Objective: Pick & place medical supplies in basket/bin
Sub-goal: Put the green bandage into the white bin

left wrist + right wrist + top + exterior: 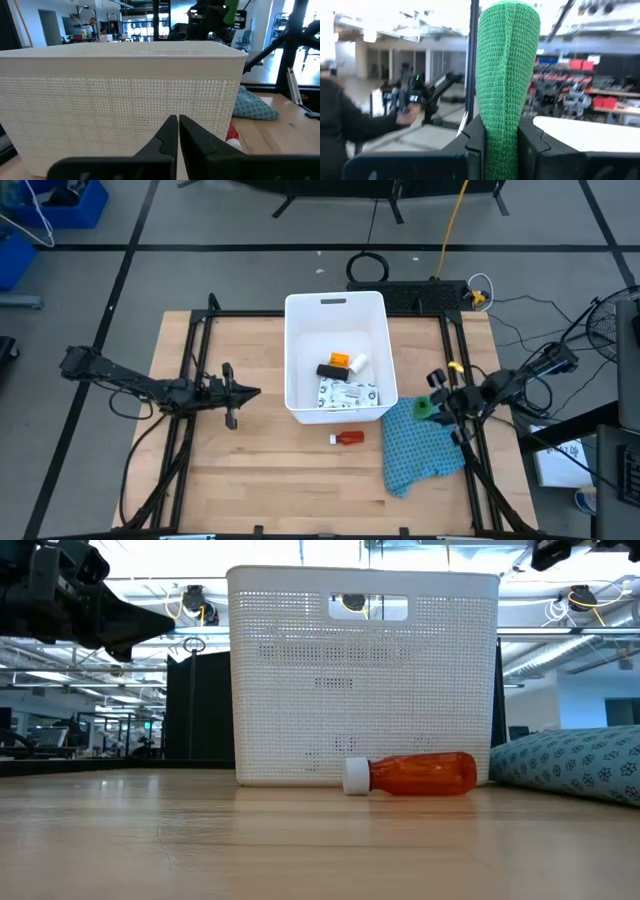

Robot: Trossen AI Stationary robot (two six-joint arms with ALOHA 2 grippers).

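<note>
The white bin (335, 315) stands at mid-table and holds the orange piece (340, 360), the small white bottle (358, 363), the black block (332, 371) and the white-green packet (348, 393). The small red bottle (348, 438) lies on its side on the table in front of the bin's near wall (365, 675), also seen in the low view (415, 774). My right gripper (425, 408) is raised over the blue-teal cloth (420, 448), right of the bin, shut on the green bar (507, 75). My left gripper (250, 392) hovers left of the bin, shut and empty (178, 125). My right gripper pinches the green bar between its two fingers (476, 137), on the bar's lower part (501, 145). The fingers come level from the table's right side. The bar stands upright, sticks up past the fingers and is lifted clear above the cloth.
The blue-teal patterned cloth (575, 765) lies bunched right of the bin, near the table's right edge. Black frame rails (195, 370) run along both sides of the wooden table. Bare wood shows left of and in front of the bin.
</note>
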